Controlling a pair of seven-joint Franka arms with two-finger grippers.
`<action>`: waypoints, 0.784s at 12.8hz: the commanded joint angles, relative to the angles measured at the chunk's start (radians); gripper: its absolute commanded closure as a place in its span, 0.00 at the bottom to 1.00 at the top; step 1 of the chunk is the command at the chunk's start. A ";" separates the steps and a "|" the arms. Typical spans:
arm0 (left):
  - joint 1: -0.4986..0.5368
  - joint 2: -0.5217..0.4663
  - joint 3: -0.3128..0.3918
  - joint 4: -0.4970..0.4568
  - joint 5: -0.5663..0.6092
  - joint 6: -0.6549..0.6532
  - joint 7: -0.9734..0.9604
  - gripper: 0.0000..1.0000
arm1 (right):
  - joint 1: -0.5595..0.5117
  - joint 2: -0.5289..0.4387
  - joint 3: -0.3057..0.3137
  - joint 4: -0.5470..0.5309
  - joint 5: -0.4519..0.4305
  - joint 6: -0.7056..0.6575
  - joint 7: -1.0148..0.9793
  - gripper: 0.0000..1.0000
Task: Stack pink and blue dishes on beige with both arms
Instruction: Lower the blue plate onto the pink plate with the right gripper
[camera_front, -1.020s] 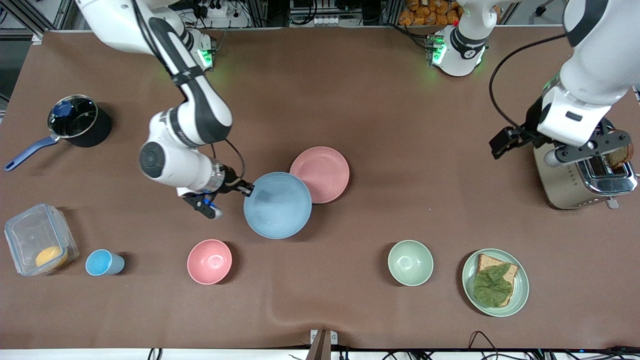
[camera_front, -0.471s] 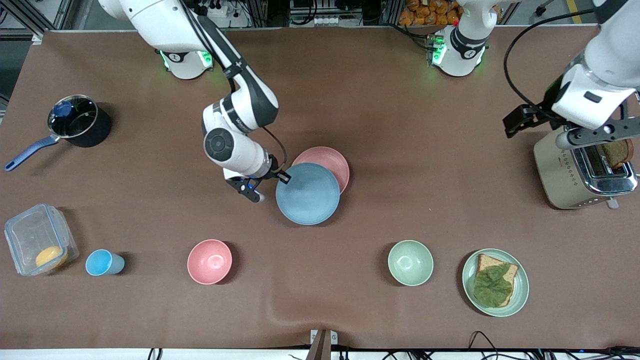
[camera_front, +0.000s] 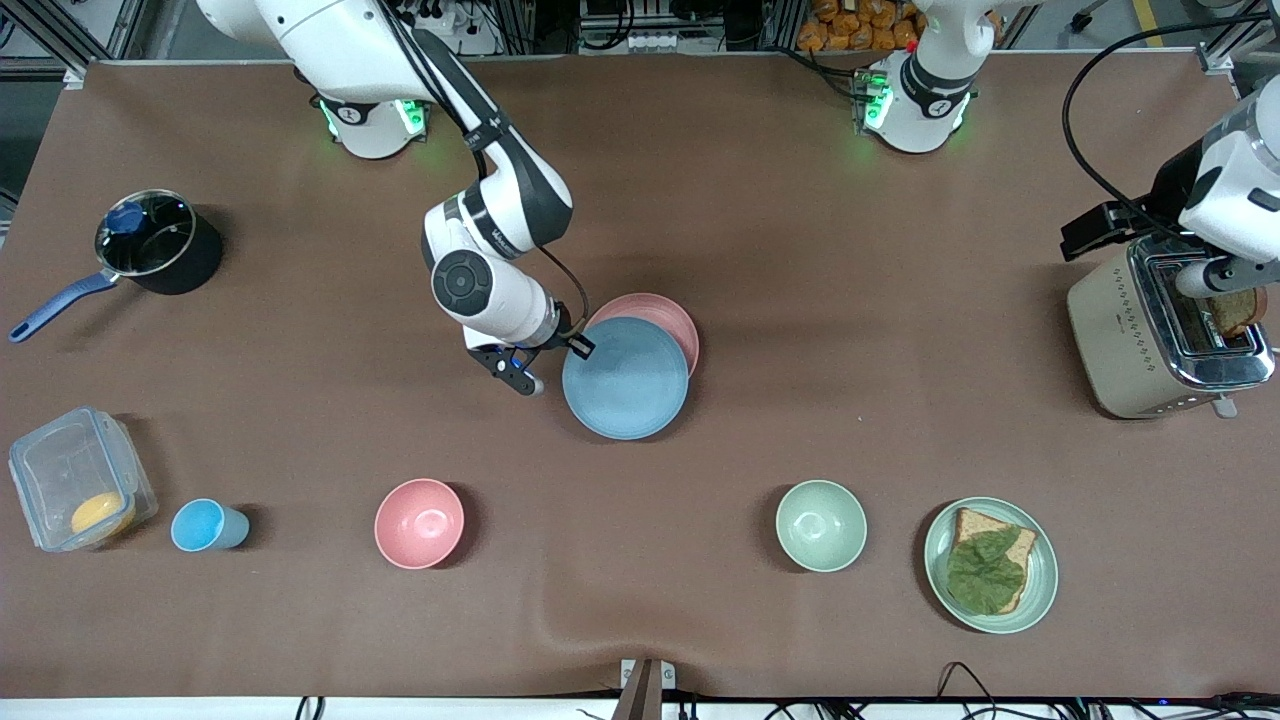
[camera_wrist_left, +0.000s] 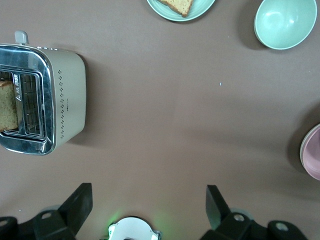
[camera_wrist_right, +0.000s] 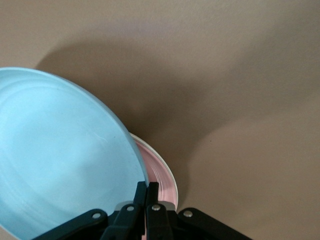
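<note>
Right arm (camera_front: 500, 210) reaches to mid-table, wrist bent low, right gripper (camera_wrist_right: 146, 192) clamped shut. Left arm (camera_front: 1225, 190) raised at its table end, left gripper (camera_wrist_left: 148, 200) spread wide.

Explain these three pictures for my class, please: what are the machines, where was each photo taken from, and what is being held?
Two white robot arms work at a brown table. One picture looks down from across it; the others come from cameras on each wrist. The right gripper is shut on a flat round light blue plate, carrying it over a flat pale pink plate. The left gripper hangs open and empty near a silver toaster. A beige plate's rim shows under the pink one.
</note>
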 joint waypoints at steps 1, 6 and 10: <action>-0.061 -0.017 0.034 0.005 -0.009 -0.017 0.030 0.00 | -0.016 -0.058 -0.002 -0.006 -0.019 -0.067 0.031 1.00; -0.058 -0.027 0.044 -0.008 -0.007 0.031 0.097 0.00 | 0.012 -0.053 0.001 -0.012 -0.019 -0.070 0.104 1.00; -0.060 -0.052 0.096 -0.047 -0.007 0.063 0.212 0.00 | 0.028 -0.046 0.001 -0.012 -0.016 -0.067 0.200 1.00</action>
